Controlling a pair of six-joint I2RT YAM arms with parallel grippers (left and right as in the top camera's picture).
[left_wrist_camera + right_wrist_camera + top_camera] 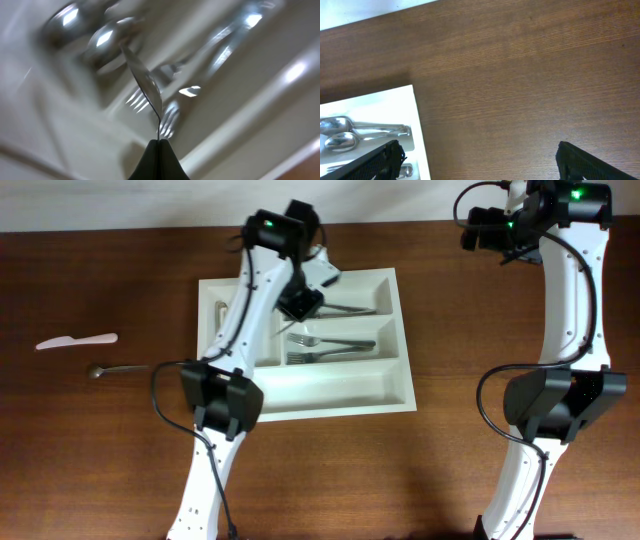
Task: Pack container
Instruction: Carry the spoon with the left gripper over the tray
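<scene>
Past the left end effector (159,143), whose tips pinch a thin shiny metal utensil (145,82) of no certain kind, the large white rectangular plastic cutlery tray (260,95) and its silver cutlery (107,37) are smeared by blur. Overhead, the left arm (245,310) hides that end effector and the tray compartments beneath it. Both fingers (380,162) of the right end effector (477,150) are cut by the lower edge.
</scene>
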